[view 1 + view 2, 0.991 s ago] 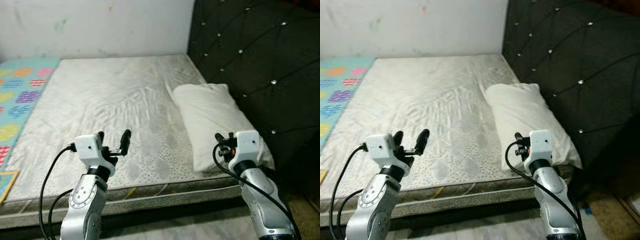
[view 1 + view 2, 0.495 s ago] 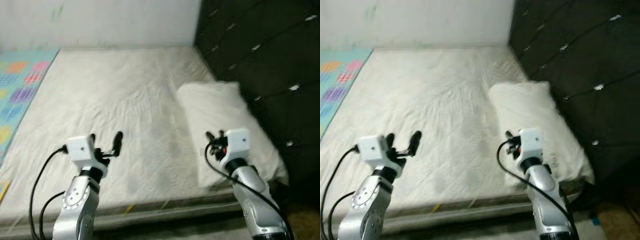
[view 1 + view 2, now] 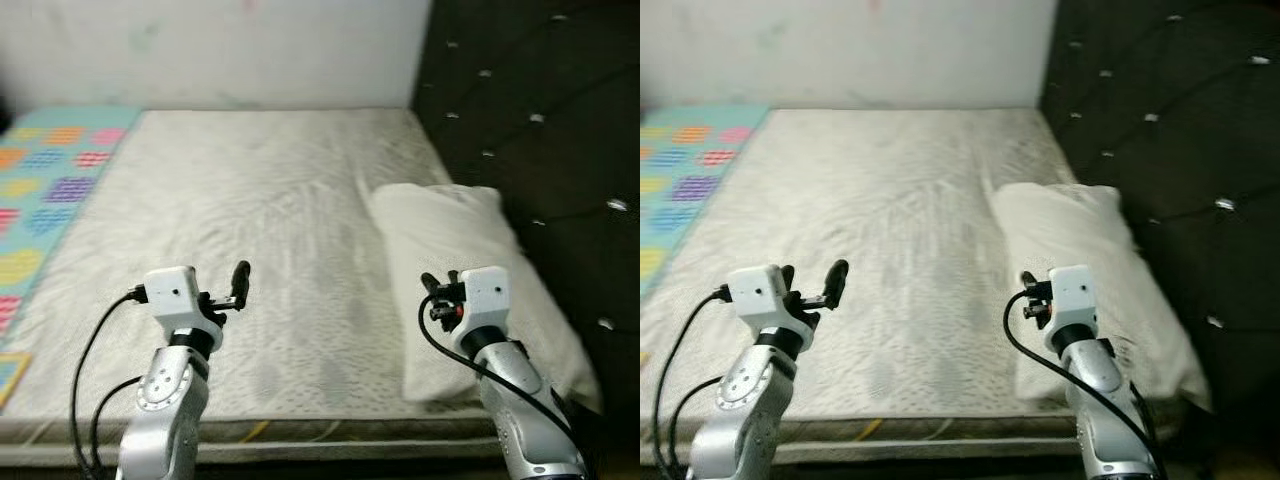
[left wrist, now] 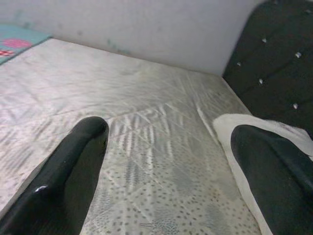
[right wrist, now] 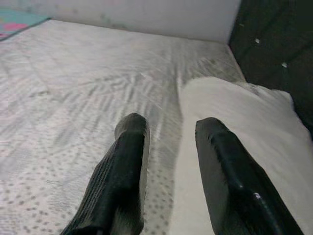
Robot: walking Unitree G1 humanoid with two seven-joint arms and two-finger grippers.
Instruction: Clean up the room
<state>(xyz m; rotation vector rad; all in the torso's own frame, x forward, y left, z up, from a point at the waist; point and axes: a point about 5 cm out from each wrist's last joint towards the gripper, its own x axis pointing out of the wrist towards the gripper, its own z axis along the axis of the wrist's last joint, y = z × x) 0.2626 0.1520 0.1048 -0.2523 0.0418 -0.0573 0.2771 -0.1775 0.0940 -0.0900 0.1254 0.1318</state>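
I have stepped closer to the bed (image 3: 250, 200), so the pillow (image 3: 450, 250) on its right side, by the dark headboard (image 3: 540, 110), now sits just ahead of my right gripper (image 5: 168, 147), fingers a little apart, holding nothing. My left gripper (image 3: 222, 285) hovers spread wide over the near mattress. Compared with 1 second ago, both arms reach further over the sheet.

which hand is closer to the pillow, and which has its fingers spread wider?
The right hand is closer, at the near end of the pillow. The left hand, over the bare mattress, has the wider spread.
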